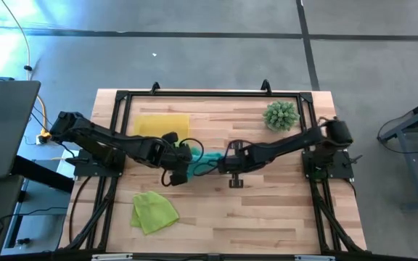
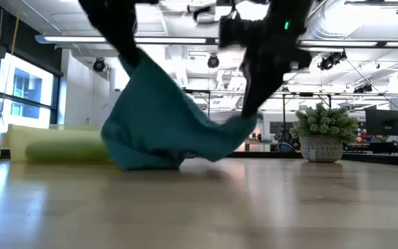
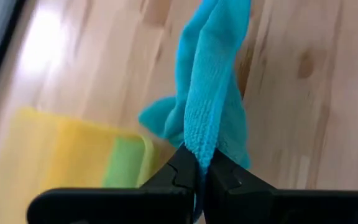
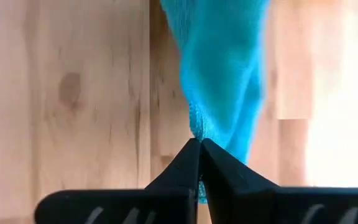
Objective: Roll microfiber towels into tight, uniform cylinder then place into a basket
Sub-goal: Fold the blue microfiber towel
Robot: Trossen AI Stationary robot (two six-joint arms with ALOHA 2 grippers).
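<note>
Wooden counter (image 1: pixel 267 210) fills the scene, yellow basket (image 1: pixel 162 124) at its far left holding a rolled green towel (image 2: pixel 68 150). Mid-counter, the teal towel (image 1: pixel 202 161) hangs stretched between left tool (image 3: pixel 202 167) and right tool (image 4: pixel 200 149), both clenched on its edges. Another green towel (image 1: pixel 153 212) lies crumpled near the front.

Teal towel (image 2: pixel 164 128) — held up, both grippers

Teal towel (image 1: pixel 198 161) lifted mid-table (bunched); basket (image 1: pixel 162 125) behind.
</note>
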